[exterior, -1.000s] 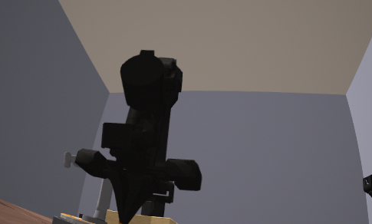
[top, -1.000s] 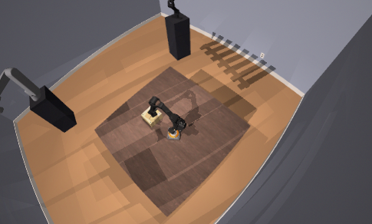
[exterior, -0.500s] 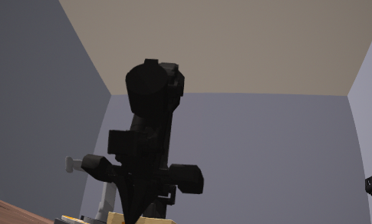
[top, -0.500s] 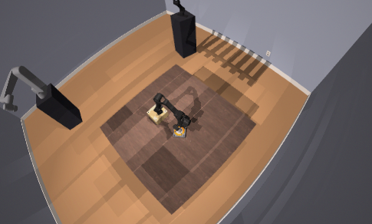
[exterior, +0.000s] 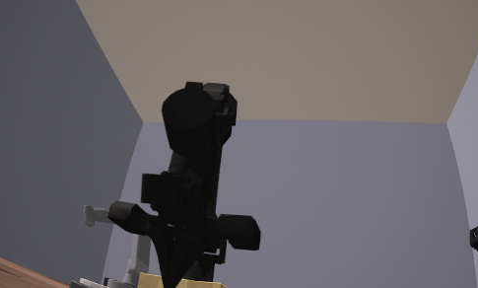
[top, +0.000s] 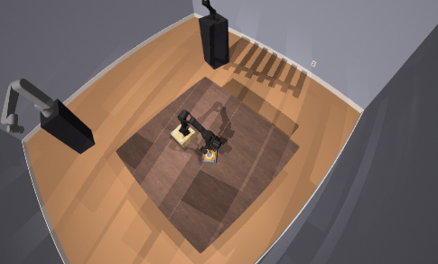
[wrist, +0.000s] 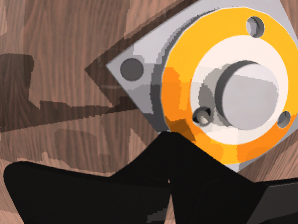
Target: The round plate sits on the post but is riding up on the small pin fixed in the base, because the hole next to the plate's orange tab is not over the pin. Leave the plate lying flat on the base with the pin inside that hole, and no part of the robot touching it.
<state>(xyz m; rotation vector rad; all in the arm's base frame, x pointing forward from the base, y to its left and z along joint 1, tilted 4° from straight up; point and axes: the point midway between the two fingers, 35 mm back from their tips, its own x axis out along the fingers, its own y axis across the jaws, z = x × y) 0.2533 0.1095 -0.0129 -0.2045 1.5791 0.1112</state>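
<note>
The round plate [top: 209, 159] [wrist: 176, 92], an orange ring with a white middle, sits around the grey post [wrist: 251, 96] on the square grey base [wrist: 145, 92]. Three holes show in it. The lower-left hole [wrist: 202, 116] has a pale round shape inside that may be the pin. A darker orange patch [wrist: 182, 129] beside it looks like the tab. I cannot tell whether the plate lies fully flat. My gripper [exterior: 170, 285] [wrist: 169, 140] is shut and empty. Its tips are at the plate's edge beside that patch in the wrist view; contact is unclear, and they hide part of the rim.
The arm stands on a pale yellow block [top: 181, 136] [exterior: 200, 284] near the base, on the brown wooden surface [top: 165, 181]. Two black pedestals [top: 214, 42] [top: 68, 128] with other arms stand farther off by the walls.
</note>
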